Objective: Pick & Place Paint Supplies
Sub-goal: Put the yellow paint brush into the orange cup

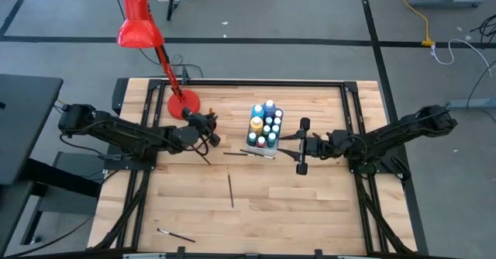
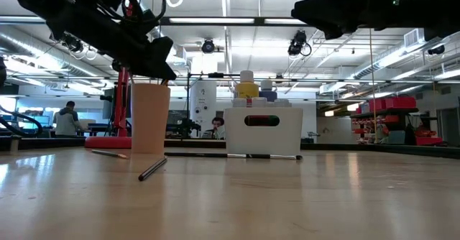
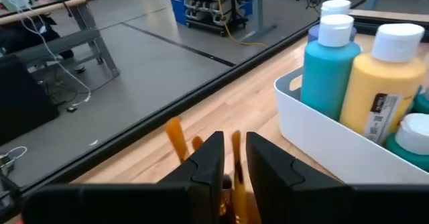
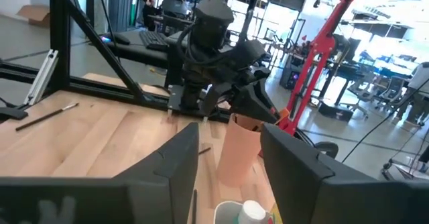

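Note:
A white bin [image 1: 265, 129] holds several white-capped paint bottles [image 3: 333, 63]. A tall peach cup [image 2: 149, 118] stands on the table beside the bin. My left gripper [image 3: 234, 163] hovers over the cup's mouth, part open around a wood-coloured brush [image 3: 236, 150]. Two more orange handles [image 3: 175, 138] stick up beside it. Loose brushes lie flat on the table: one mid-table [image 1: 231, 190], one near the near edge [image 1: 177, 234], two in front of the bin [image 2: 230, 155]. My right gripper [image 1: 300, 146] is open, level, just right of the bin. My left gripper has the thin orange handle [image 3: 236, 142] of a brush between its two parted fingers, coming from above the cup [image 4: 238, 150]. The handle runs upright through the narrow gap. The brush's lower end is hidden by the fingers and the cup.
A red desk lamp stands with its round base [image 1: 184, 102] at the table's far left, its arm [image 4: 322, 43] rising behind the cup. Black rails [image 1: 232, 81] frame the table. Bare wood lies toward the near edge. People sit in the room beyond [image 2: 68, 118].

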Motion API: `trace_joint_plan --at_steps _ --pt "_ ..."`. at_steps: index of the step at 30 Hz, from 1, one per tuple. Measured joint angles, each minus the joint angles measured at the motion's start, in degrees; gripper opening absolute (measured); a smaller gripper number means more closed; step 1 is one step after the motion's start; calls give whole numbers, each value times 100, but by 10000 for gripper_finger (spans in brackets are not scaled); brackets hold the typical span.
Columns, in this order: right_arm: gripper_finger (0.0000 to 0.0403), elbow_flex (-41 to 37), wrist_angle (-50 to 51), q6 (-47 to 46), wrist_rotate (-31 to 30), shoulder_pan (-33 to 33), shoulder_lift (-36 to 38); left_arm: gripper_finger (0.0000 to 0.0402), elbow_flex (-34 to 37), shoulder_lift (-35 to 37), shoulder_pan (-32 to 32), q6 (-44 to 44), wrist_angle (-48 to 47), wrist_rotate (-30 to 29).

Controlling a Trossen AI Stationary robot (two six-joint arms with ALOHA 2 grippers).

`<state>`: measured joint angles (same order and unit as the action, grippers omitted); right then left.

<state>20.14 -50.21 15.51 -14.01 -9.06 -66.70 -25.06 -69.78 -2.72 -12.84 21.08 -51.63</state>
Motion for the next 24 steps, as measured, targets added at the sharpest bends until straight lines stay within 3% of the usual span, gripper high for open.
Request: trace_joint_plan --at_steps 4,16,24 --pt "165 0 17 0 -3 0 1 79 -157 4 0 174 32 20" --pt "165 0 18 0 -6 0 0 67 -1240 9 -542 1796 602 25" --pt "165 0 17 2 -6 -2 0 67 -1375 9 -686 2064 558 27"
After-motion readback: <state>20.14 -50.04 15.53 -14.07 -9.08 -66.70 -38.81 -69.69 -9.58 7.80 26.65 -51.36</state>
